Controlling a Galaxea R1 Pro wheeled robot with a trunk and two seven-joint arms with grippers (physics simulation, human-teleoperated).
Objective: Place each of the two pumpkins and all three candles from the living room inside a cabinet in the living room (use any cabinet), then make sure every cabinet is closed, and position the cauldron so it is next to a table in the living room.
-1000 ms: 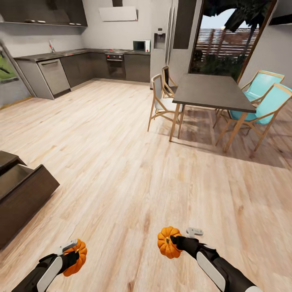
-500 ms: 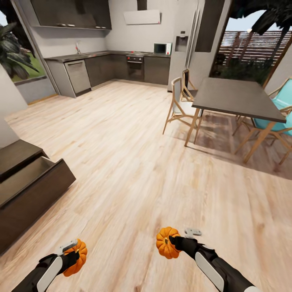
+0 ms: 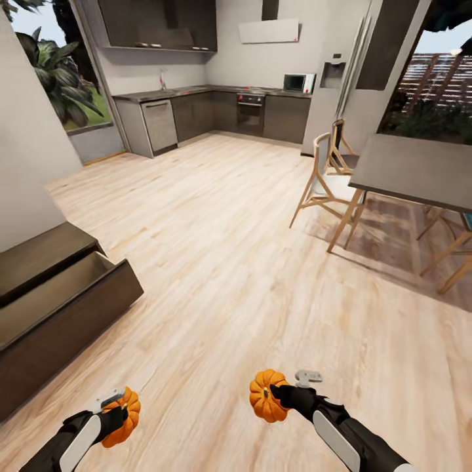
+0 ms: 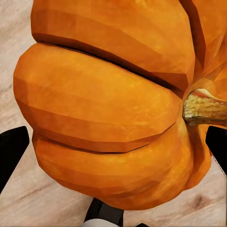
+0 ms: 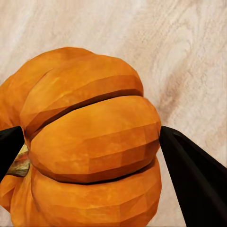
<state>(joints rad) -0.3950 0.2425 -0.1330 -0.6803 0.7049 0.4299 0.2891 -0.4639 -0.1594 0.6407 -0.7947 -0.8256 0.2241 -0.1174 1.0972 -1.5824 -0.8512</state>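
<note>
Each of my hands carries an orange pumpkin above the wooden floor. The left gripper (image 3: 117, 414) is shut on one pumpkin (image 3: 126, 408) at the head view's lower left; up close this pumpkin (image 4: 113, 104) sits between the black fingertips (image 4: 12, 149), stem to one side. The right gripper (image 3: 278, 394) is shut on the other pumpkin (image 3: 265, 395) near the lower middle, seen large as a pumpkin (image 5: 90, 142) between dark fingers (image 5: 194, 179). The dark-brown cabinet (image 3: 39, 255) stands low at the left with a drawer (image 3: 62, 314) pulled open and empty. Candles and cauldron are out of view.
A dark dining table (image 3: 419, 170) with wooden chairs (image 3: 328, 183) stands at the right. Grey kitchen units (image 3: 216, 115) line the far wall beside a tall fridge (image 3: 341, 78). A white wall (image 3: 26, 151) rises behind the cabinet. Open wooden floor (image 3: 216, 262) lies between.
The whole view has swung leftward: table and chairs slid right, the cabinet with its open drawer came further into view. Both grippers hold their pumpkins as before.
</note>
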